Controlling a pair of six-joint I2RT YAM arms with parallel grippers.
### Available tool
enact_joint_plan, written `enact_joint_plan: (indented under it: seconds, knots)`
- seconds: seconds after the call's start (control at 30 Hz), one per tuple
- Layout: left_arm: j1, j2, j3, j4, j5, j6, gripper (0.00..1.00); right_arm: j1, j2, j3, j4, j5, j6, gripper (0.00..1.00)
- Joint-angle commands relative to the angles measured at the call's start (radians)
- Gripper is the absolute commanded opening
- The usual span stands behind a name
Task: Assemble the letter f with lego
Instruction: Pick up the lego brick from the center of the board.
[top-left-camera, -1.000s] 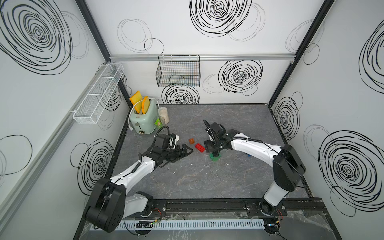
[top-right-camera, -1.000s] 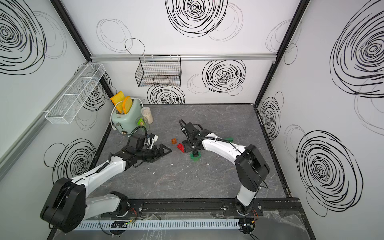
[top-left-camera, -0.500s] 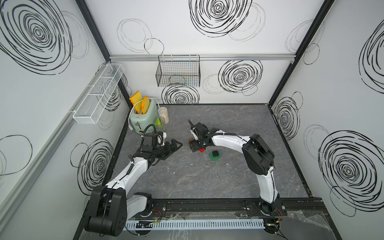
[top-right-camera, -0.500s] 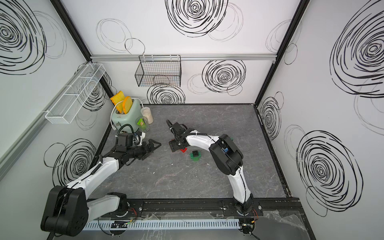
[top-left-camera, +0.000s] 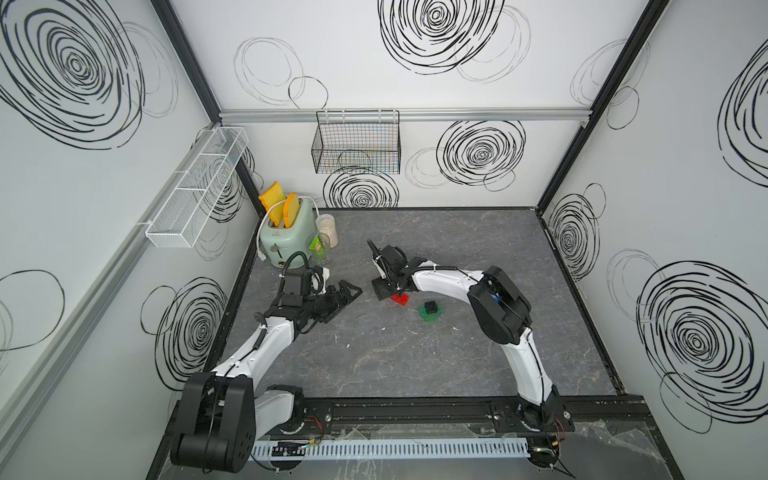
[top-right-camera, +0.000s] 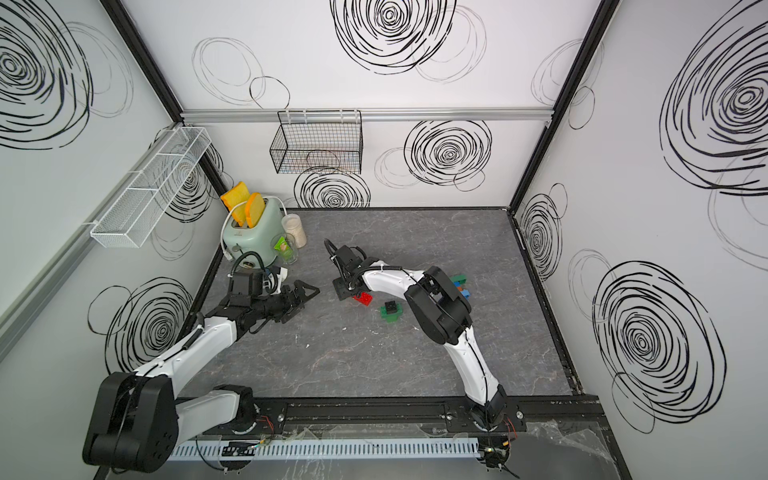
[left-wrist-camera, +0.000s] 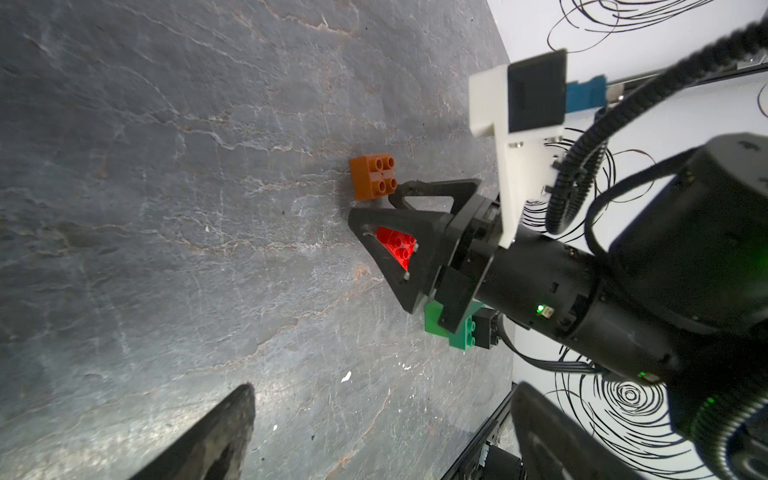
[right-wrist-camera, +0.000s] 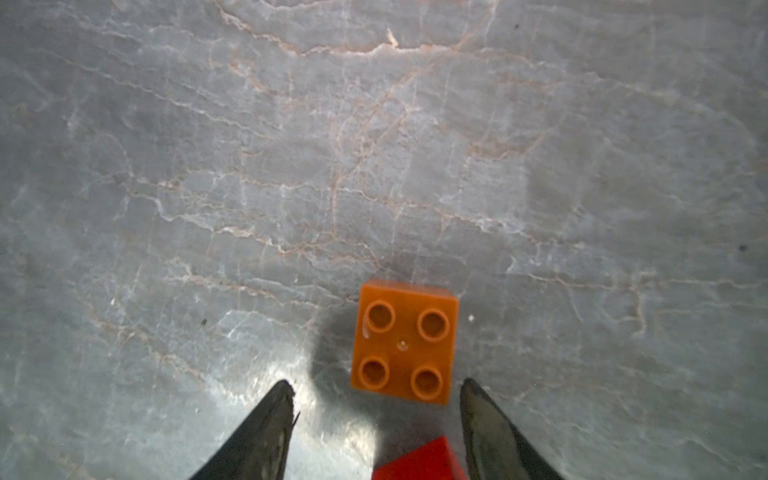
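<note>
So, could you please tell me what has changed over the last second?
The right gripper swung away from the green-and-black stack toward the robot's left and now hangs open at the orange brick, with the red brick loose between its jaws. The left gripper, open, drew back slightly toward its own side. No grasp or release is visible. The red brick and the stack stayed put.
</note>
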Motion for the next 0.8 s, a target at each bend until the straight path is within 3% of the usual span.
enact_joint_plan:
  seconds: [0.0,0.77]
  knots:
    - [0.01,0.001,-0.009,0.044,0.021,-0.006,0.98,-0.005,0.029,0.041,-0.002,0.02,0.008,0.62]
    - [0.01,0.007,-0.024,0.071,0.037,-0.02,0.98,-0.033,0.122,0.201,-0.129,0.01,0.026,0.52]
